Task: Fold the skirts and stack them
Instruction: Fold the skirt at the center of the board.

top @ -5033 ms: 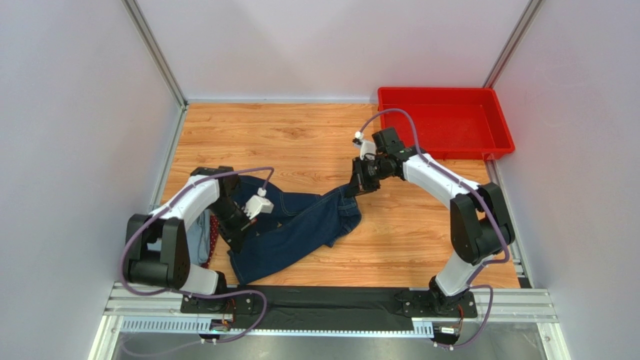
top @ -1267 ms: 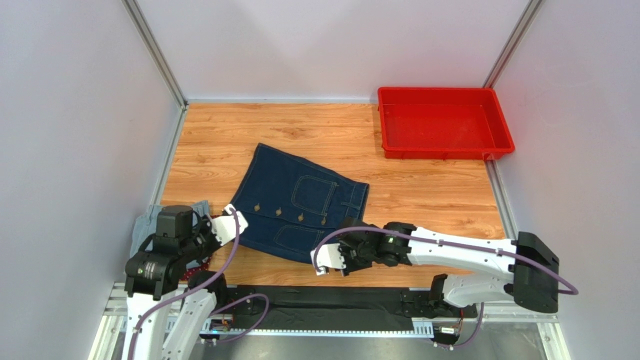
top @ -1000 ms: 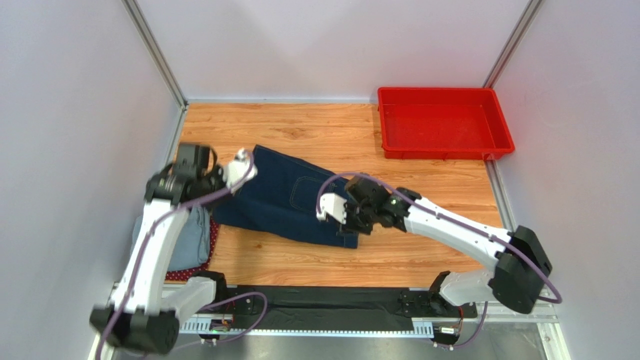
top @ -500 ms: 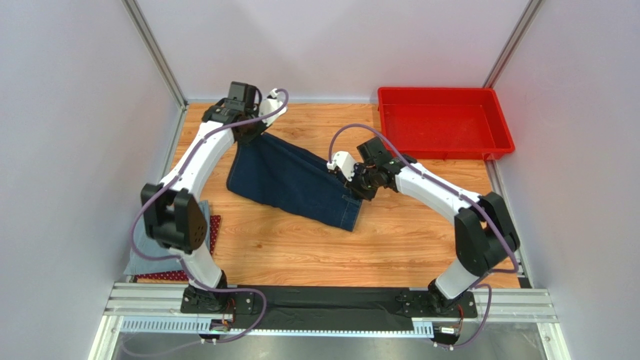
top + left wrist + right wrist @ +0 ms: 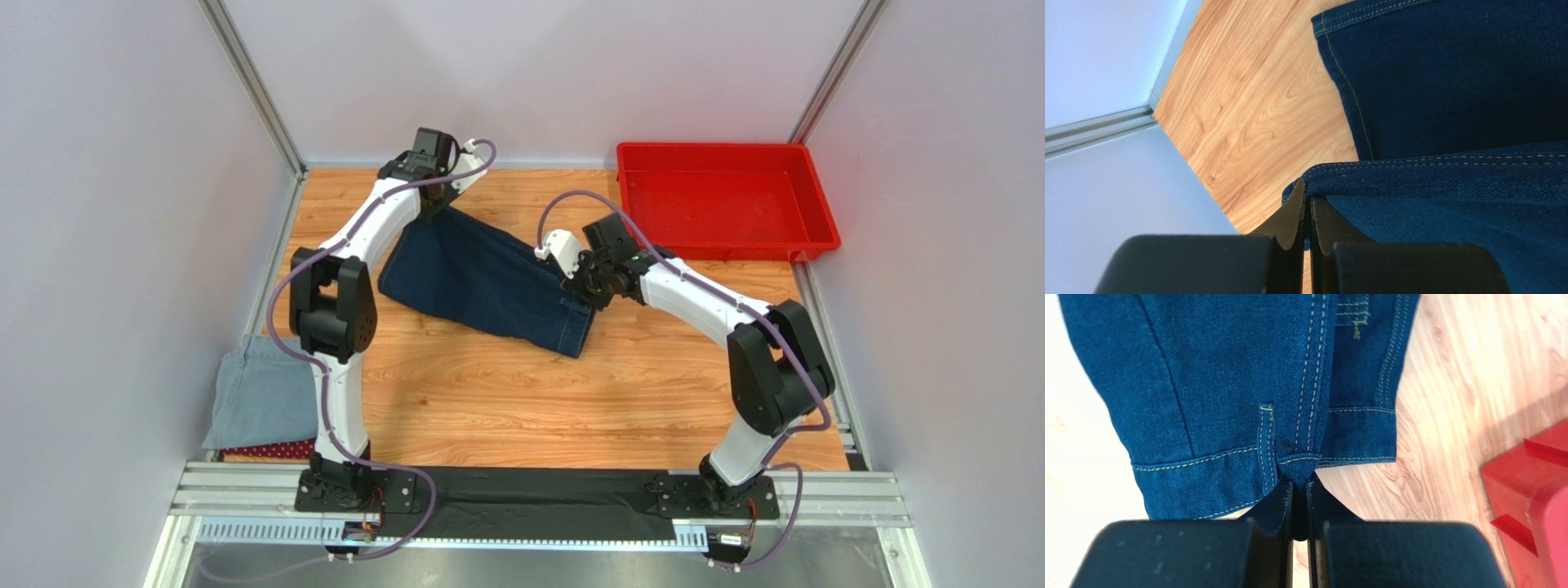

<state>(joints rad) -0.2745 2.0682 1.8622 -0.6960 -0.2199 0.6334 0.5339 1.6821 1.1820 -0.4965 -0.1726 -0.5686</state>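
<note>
**Wooden table: both arms are folding the navy skirt**

Wood grain is showing on most of the table (image 5: 589, 404), and the navy skirt (image 5: 485, 279) is lying slantwise across its far middle, doubled over on itself. The left gripper (image 5: 427, 208) is pinching a stitched corner of the upper layer, jaws clamped flat on the denim. The right gripper (image 5: 1300, 490) is nipping the waistband by a belt loop, jaws likewise closed on cloth. From where I'm standing, the first fold looks to be in hand, with the lifted edge being brought over the lower layer.

Next, I'd judge, the arms need to lay that edge down square, let go together, then fold again or carry the skirt to the pile. That pile is sitting at the near left: the blue-grey skirt (image 5: 260, 392) on top of the red dotted skirt (image 5: 276, 451).

Room is getting tight up there. The left gripper is working near the far-left wall, and the tray (image 5: 711, 252) is standing just beyond the right arm. Bare wood is lying open on the near side.
</note>
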